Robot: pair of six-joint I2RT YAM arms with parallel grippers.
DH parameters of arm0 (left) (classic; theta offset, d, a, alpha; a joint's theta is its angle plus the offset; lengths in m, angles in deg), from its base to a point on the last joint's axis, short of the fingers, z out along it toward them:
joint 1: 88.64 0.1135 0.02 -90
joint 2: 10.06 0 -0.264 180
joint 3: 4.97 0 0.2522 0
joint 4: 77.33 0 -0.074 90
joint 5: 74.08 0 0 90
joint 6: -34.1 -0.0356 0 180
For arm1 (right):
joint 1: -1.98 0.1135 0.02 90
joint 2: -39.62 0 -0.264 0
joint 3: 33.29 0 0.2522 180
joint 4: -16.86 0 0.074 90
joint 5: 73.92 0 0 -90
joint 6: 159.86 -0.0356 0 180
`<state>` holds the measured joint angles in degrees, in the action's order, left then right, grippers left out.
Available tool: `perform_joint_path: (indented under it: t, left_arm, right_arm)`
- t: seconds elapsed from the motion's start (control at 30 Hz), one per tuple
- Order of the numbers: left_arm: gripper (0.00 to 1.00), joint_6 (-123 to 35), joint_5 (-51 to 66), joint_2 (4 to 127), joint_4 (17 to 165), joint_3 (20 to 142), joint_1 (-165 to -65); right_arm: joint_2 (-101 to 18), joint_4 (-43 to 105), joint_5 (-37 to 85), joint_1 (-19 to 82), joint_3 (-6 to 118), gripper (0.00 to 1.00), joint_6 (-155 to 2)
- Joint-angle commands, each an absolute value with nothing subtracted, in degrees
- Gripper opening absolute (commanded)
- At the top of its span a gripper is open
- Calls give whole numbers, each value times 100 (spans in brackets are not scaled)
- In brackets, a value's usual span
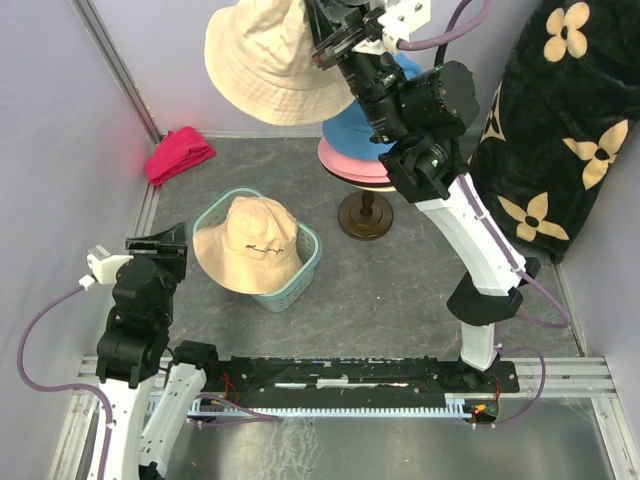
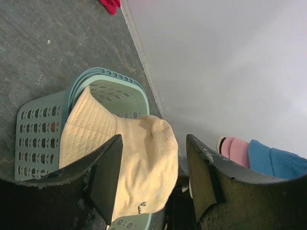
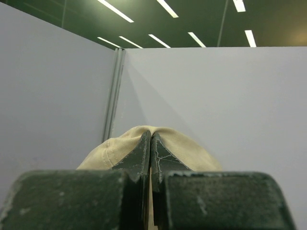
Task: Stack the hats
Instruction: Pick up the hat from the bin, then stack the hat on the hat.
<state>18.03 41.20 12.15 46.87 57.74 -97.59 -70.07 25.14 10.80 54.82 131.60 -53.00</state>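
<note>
Item 1. Left gripper (image 1: 163, 241) (image 2: 153, 177): near left of the table (image 1: 420, 290), just beside the basket (image 1: 300, 268). Jaws parted to a middling width, nothing between them, no contact with fabric or plastic.

Item 2. Basket, pale teal, perforated walls (slots plain in the left wrist view (image 2: 33, 129)). On the table left of centre.

Item 3. Lower beige hat (image 1: 250, 255) (image 2: 139, 158): inside the basket, crown up, brim draped over the rim on the near side. Quilted stitching on the brim, small dark embroidery on the crown.

Item 4. Stand (image 1: 365, 215): dark round foot, mid-table, right of the basket. On top, pink hat (image 1: 352, 165) (image 2: 234, 149) beneath blue hat (image 1: 352, 128) (image 2: 278, 162), stacked, brims overlapping.

Item 5. Red cloth (image 1: 178, 153): bundled at the far left wall, well apart from the basket.

Item 6. Right gripper (image 1: 335, 42) (image 3: 151, 143): raised high at the far side, above the stand. Jaws closed tight on fabric of the lifted beige hat (image 1: 265, 62) (image 3: 187, 146).

Item 7. Lifted beige hat: hanging clear of the table, tilted, brim wide. Pinch apparently at the crown, though the arm hides the exact spot from above.

Item 8. Black flowered fabric (image 1: 560, 130): against the far right wall.
</note>
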Motion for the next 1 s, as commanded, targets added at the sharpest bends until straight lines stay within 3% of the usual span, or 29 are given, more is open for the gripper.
perform_joint_path:
  t: [0.0, 0.6, 0.97]
  left_arm:
    - [63, 1210, 4041, 1464, 5252, 5971, -9736]
    - [63, 610, 3594, 2380, 6333, 6271, -9741]
    - [63, 364, 3408, 3085, 6973, 6585, -9748]
  right_arm:
    - [-6581, 2144, 834, 5227, 13175, 1, -4716]
    - [-6457, 2209, 887, 3565, 12427, 1, -5758]
    - [-6580, 2162, 1076, 3337, 11911, 1, -6285]
